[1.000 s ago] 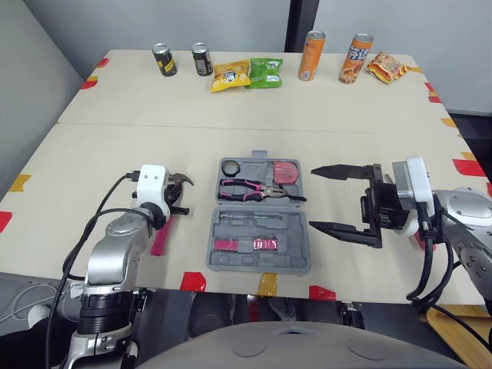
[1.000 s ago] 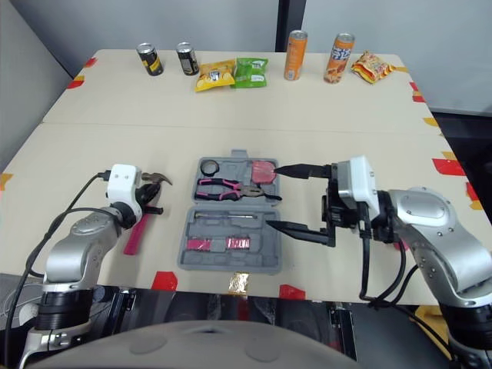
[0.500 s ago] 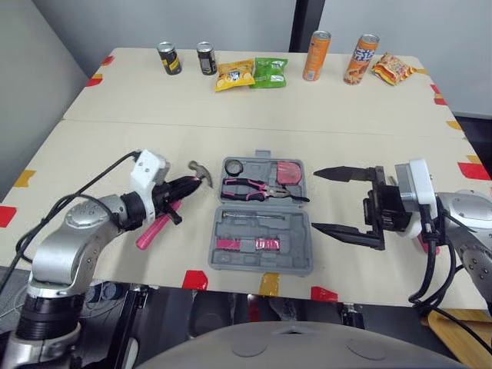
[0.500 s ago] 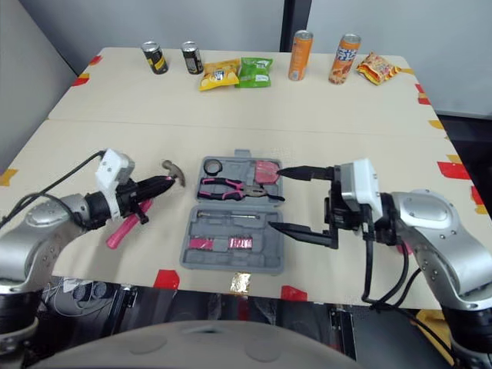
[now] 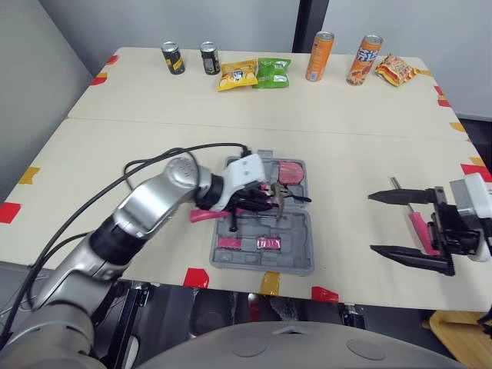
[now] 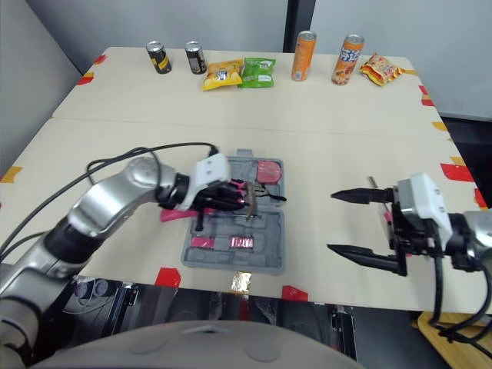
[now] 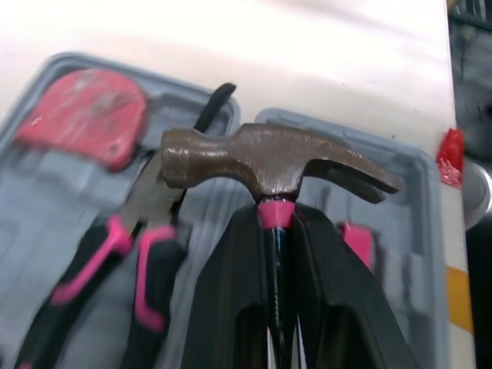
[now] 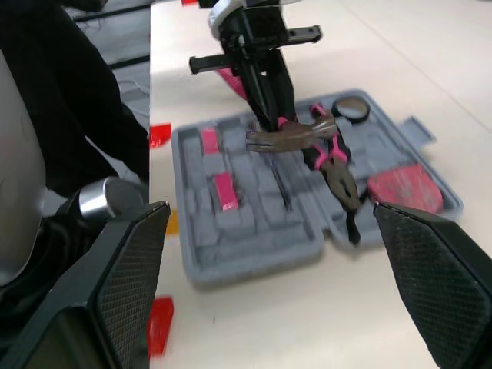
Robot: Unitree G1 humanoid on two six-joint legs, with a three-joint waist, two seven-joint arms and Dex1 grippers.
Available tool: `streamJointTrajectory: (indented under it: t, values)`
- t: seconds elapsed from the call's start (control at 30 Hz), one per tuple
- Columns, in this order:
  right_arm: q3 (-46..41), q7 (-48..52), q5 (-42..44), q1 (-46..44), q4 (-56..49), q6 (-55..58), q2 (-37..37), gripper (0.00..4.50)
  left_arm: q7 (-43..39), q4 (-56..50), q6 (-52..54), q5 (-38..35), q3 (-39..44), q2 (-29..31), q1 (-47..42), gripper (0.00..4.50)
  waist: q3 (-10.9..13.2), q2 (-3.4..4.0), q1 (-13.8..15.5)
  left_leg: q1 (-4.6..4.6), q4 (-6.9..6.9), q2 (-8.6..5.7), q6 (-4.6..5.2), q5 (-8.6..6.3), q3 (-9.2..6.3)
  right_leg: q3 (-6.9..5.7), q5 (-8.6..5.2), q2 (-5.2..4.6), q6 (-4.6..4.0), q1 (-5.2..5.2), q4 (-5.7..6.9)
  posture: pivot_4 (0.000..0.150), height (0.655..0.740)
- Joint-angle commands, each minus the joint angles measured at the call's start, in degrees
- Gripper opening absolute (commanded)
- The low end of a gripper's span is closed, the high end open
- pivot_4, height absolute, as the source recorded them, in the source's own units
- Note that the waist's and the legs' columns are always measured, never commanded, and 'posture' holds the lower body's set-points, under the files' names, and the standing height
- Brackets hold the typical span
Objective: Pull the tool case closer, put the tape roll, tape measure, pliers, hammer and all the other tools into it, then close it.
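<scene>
Grips the hammer (image 7: 277, 160) with the left gripper (image 7: 275, 209), fingers (image 7: 231, 300) clamped on the thin black neck right under the steel head, with the pink handle trailing back past the wrist. Hangs it over the open tool case (image 5: 261, 266), head just ahead of the fingertips and above the middle of the case. Shows the pliers (image 7: 127, 250) already lying in the case to one side of those fingers, and the red tape measure (image 7: 84, 115) beyond them. Shows the tape roll (image 8: 351, 108) in the case too, at the far corner past the pliers.

Judged top-heavy: nearly all the weight in the head, stiff and hard throughout, nothing to crush. Makes sense to hold close to the head, as here, since that keeps it from swinging. Could twist or slide between two narrow fingers on so smooth a neck, so calls for a firm squeeze. Best laid down flat and gently into the near half of the case. Dropping it risks shoving a light plastic shell along the table (image 5: 154, 100).

Keeps the right gripper (image 5: 373, 223) spread wide and empty, well apart from the case. Leaves a pink-handled tool (image 5: 417, 229), probably a screwdriver, on the table just behind those fingers.
</scene>
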Motion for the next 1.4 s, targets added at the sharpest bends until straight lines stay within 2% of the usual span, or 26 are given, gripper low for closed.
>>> streamJointTrajectory:
  t: [0.03, 0.23, 0.4, 1.37, 1.4]
  values:
    - [-4.8, 2.7, -0.9, 1.8, 0.9, -0.1, -1.1, 4.50, -2.3, 1.2, 2.5, 1.4, -4.4, -2.3, -5.7, 0.02, 0.0, 0.00, 0.1, -0.01, 0.00, 0.00, 0.00, 0.00, 0.00, 0.00, 0.00, 0.00, 0.00, 0.00, -0.01, 0.150, 0.7400]
    - [-6.2, 3.3, -1.8, 3.2, 0.9, -0.3, -0.3, 4.50, -2.8, 2.0, 7.5, 3.6, -11.8, -6.4, -11.8, 0.02, 0.0, 0.00, 0.2, -0.04, 0.02, 0.00, 0.00, 0.00, 0.00, -0.01, 0.00, 0.00, 0.00, 0.00, -0.02, 0.150, 0.7400]
    - [-6.7, 3.0, -2.5, 4.4, 0.7, -0.7, 0.7, 4.50, -1.8, 0.0, 9.4, 5.6, -16.4, -7.3, -13.0, 0.02, 0.0, 0.00, 0.2, -0.04, 0.03, 0.00, 0.00, 0.00, -0.02, -0.02, 0.00, 0.00, 0.01, 0.00, -0.01, 0.150, 0.7400]
    - [-8.2, 2.1, -3.2, 6.7, -1.3, -1.2, 2.8, 4.50, 1.4, 4.4, 11.4, 10.8, -24.0, -12.1, -14.1, 0.02, 0.0, 0.01, 0.4, -0.05, 0.17, -0.04, 0.07, -0.01, -0.07, -0.02, 0.07, -0.03, 0.13, 0.07, -0.02, 0.150, 0.7400]
    - [-8.2, 2.1, -3.2, 6.8, -1.3, -1.3, 2.9, 4.50, 1.2, 4.2, 11.7, 10.5, -23.6, -12.1, -14.0, 0.50, 0.0, 0.01, 0.5, -0.05, 0.17, -0.05, 0.08, -0.01, -0.07, -0.03, 0.08, -0.03, 0.14, 0.07, -0.02, 0.150, 0.7400]
